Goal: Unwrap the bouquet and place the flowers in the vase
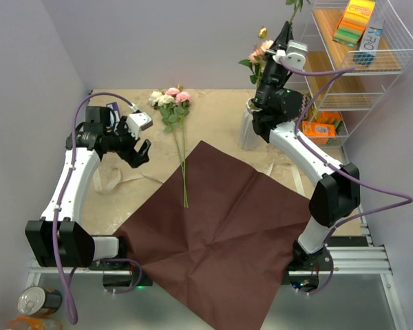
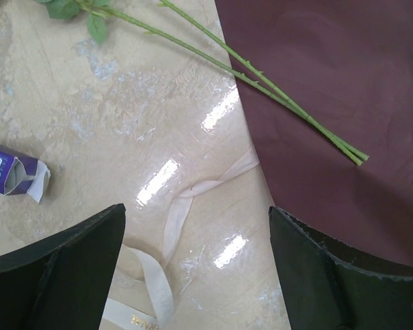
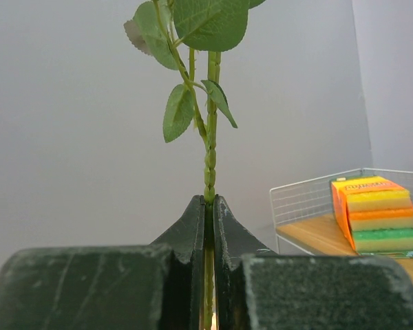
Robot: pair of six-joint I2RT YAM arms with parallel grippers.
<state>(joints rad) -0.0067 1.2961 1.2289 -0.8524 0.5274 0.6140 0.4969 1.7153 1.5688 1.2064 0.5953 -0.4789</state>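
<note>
At the upper right of the overhead view, the right gripper (image 1: 286, 31) stands high above the vase (image 1: 247, 132), its jaws pinched shut on a green stem (image 1: 292, 8). Pink blooms (image 1: 259, 52) show just beside the arm; whether they sit in the vase or belong to the held stem I cannot tell. Left of centre, more flowers (image 1: 172, 102) lie on the table (image 1: 213, 113), their stalks trailing onto the dark red paper (image 1: 220, 240), which is spread flat. At the left, the left gripper (image 1: 139, 152) hovers with jaws wide apart, holding nothing.

In the left wrist view, two stalks cross the paper's edge at upper right, and a loose ribbon (image 2: 193, 199) curls below centre.

In the right wrist view, the fingers (image 3: 193, 227) clamp the stem, leaves above. To do this well, the hidden lower end should be lined up over the vase's narrow neck, kept upright, and lowered slowly before release.
</note>
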